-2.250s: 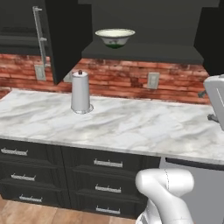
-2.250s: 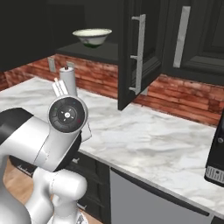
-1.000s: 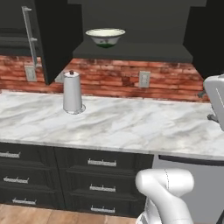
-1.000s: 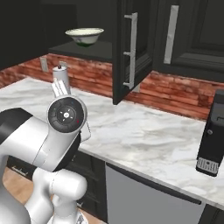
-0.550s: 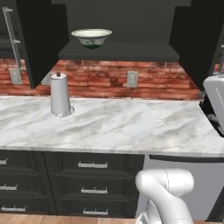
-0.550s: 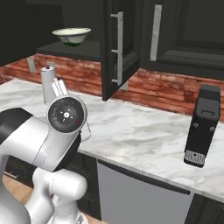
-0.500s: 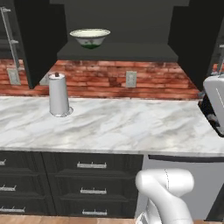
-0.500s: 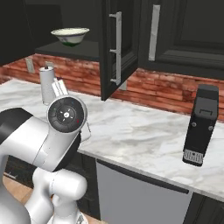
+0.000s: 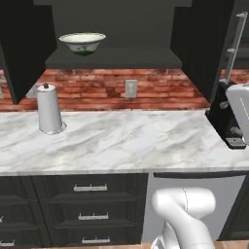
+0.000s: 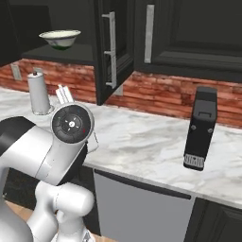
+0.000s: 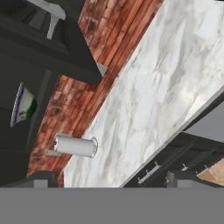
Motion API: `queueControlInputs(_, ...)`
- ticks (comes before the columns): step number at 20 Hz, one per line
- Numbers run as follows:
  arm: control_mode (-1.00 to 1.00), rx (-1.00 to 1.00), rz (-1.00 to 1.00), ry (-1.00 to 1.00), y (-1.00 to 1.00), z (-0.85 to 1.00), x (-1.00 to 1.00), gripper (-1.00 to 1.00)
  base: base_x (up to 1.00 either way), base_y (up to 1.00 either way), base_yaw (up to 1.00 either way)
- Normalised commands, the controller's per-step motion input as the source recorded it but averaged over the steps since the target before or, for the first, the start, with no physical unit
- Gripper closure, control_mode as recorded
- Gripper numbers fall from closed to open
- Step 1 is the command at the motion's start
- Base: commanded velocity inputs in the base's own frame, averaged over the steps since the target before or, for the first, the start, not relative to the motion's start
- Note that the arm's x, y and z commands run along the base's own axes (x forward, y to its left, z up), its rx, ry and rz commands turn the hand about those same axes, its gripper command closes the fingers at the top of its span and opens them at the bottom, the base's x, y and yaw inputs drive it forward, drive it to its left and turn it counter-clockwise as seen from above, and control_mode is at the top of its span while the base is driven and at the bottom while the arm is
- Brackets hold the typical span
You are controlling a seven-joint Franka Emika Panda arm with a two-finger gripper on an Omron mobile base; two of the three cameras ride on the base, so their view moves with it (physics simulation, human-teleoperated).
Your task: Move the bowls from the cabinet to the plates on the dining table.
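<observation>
Left base view: bowl (image 9: 82, 42) on cabinet (image 9: 112, 56) shelf | paper-towel roll (image 9: 49, 109) below | fingers (image 11: 39, 180) released

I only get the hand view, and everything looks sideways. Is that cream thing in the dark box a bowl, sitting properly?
Observer: Yes. The cream-white bowl stands upright on the shelf of the open cabinet.
Operator: And the grey tube on the marble?
Observer: The grey cylinder stands upright on the counter, with a dark knob on top.
Operator: Anything else there?
Observer: A tall black appliance stands farther right, beyond the open cabinet door.
</observation>
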Motion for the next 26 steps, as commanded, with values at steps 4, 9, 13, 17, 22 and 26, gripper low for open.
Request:
queueControlInputs(4,1.00,0.00,0.00,0.00,0.00,0.00,0.00,-1.00,0.00,0.00,-0.25)
queueControlInputs(9,1.00,0.00,0.00,0.00,0.00,0.00,0.00,-1.00,0.00,0.02,-0.25)
queueControlInputs(13,1.00,0.00,0.00,0.00,0.00,0.00,0.00,-1.00,0.02,0.03,-0.23)
queueControlInputs(17,1.00,0.00,0.00,0.00,0.00,0.00,0.00,-1.00,0.04,0.01,-0.23)
queueControlInputs(22,1.00,0.00,0.00,0.00,0.00,0.00,0.00,-1.00,0.51,-0.10,-0.05)
queueControlInputs(26,1.00,0.00,0.00,0.00,0.00,0.00,0.00,-1.00,0.62,-0.19,0.00)
